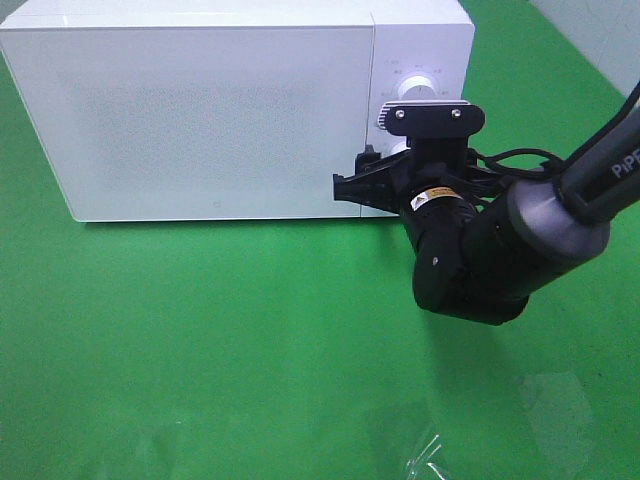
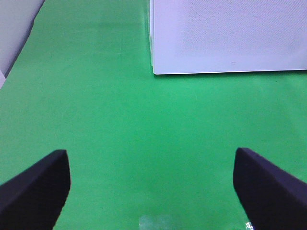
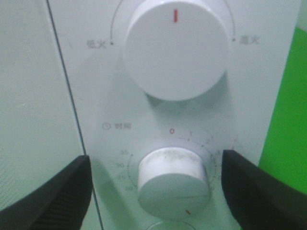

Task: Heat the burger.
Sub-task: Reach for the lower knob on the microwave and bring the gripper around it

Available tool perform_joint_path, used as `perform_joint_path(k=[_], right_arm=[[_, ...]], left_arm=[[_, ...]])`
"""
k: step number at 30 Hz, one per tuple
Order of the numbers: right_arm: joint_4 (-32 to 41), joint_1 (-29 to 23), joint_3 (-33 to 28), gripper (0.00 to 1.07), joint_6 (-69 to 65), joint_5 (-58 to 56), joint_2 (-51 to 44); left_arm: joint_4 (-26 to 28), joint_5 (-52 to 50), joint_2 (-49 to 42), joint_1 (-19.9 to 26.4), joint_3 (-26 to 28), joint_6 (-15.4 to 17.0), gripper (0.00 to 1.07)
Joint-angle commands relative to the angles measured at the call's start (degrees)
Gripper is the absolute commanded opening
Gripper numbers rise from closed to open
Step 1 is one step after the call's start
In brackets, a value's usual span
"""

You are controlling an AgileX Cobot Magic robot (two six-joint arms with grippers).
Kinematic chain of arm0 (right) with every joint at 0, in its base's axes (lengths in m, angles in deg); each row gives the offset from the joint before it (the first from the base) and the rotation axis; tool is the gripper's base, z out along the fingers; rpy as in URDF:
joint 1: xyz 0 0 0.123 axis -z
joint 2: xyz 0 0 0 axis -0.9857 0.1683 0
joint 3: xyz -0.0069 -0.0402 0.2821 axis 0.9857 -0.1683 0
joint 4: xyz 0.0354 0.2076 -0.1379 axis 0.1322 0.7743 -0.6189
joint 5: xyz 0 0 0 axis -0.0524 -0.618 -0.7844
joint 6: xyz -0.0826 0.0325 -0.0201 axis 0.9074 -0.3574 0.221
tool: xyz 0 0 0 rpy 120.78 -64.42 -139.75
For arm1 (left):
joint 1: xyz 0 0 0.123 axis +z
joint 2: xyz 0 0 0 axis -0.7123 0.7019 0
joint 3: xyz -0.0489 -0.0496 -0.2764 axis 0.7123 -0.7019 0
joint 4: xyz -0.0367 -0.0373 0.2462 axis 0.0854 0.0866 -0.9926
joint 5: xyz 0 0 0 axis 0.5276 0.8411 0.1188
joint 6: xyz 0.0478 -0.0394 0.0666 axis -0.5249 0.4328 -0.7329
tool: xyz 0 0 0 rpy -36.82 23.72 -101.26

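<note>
The white microwave (image 1: 220, 110) stands at the back of the green table with its door closed. The burger is out of view. My right gripper (image 1: 385, 165) is at the microwave's control panel. In the right wrist view the gripper (image 3: 156, 177) is open, with its fingers on either side of the lower timer knob (image 3: 172, 179) and not touching it. The upper power knob (image 3: 176, 48) has its red mark pointing up. My left gripper (image 2: 151, 187) is open and empty over bare green cloth, in front of the microwave's corner (image 2: 230, 38).
A crumpled piece of clear plastic film (image 1: 430, 455) lies on the green cloth at the front. The right arm's thick black body (image 1: 500, 250) hangs in front of the microwave's right end. A grey wall (image 1: 600, 30) is at the back right.
</note>
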Motion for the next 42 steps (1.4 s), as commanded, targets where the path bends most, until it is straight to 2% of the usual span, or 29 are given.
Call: perform_joint_path(k=[1, 9, 20, 21, 22, 23, 24, 25, 26, 27, 28, 29, 30, 34, 38, 42], right_arm=[[-0.74, 0.34, 0.69, 0.72, 0.17, 0.0, 0.0], [-0.97, 1.66, 1.83, 0.71, 0.23, -0.69, 0.0], [-1.2, 1.66, 1.83, 0.59, 0.23, -1.32, 0.0], [-1.2, 1.66, 1.83, 0.57, 0.23, -1.26, 0.0], [-1.2, 1.66, 1.83, 0.48, 0.23, -1.26, 0.0], [-1.2, 1.66, 1.83, 0.48, 0.23, -1.26, 0.0], [-1.2, 1.66, 1.83, 0.37, 0.23, -1.2, 0.0], [-1.2, 1.66, 1.83, 0.37, 0.23, -1.2, 0.0], [-1.2, 1.66, 1.83, 0.32, 0.23, -1.09, 0.0], [-1.2, 1.66, 1.83, 0.19, 0.23, -0.52, 0.0], [-1.2, 1.66, 1.83, 0.19, 0.23, -0.52, 0.0], [-1.43, 1.66, 1.83, 0.1, 0.23, 0.23, 0.0], [-1.78, 1.66, 1.83, 0.07, 0.23, 0.4, 0.0], [-3.04, 1.66, 1.83, 0.0, 0.23, 0.52, 0.0], [-4.18, 1.66, 1.83, 0.0, -0.4, 0.52, 0.0], [-4.35, 1.6, 1.83, 0.0, -7.91, 0.97, 0.0]], left_arm=[[0.34, -0.8, -1.26, 0.23, -0.11, -0.06, 0.85], [0.34, -0.8, -1.26, 0.23, -0.11, -0.06, 0.85], [0.34, -0.8, -1.26, 0.23, -0.11, -0.06, 0.85], [0.34, -0.8, -1.26, 0.23, -0.11, -0.06, 0.85], [0.34, -0.8, -1.26, 0.23, -0.11, -0.06, 0.85], [0.34, -0.8, -1.26, 0.23, -0.11, -0.06, 0.85], [0.34, -0.8, -1.26, 0.23, -0.11, -0.06, 0.85], [0.34, -0.8, -1.26, 0.23, -0.11, -0.06, 0.85], [0.34, -0.8, -1.26, 0.23, -0.11, -0.06, 0.85], [0.34, -0.8, -1.26, 0.23, -0.11, -0.06, 0.85], [0.34, -0.8, -1.26, 0.23, -0.11, -0.06, 0.85], [0.34, -0.8, -1.26, 0.23, -0.11, -0.06, 0.85], [0.34, -0.8, -1.26, 0.23, -0.11, -0.06, 0.85], [0.34, -0.8, -1.26, 0.23, -0.11, -0.06, 0.85], [0.34, -0.8, -1.26, 0.23, -0.11, -0.06, 0.85], [0.34, -0.8, -1.26, 0.23, -0.11, -0.06, 0.85]])
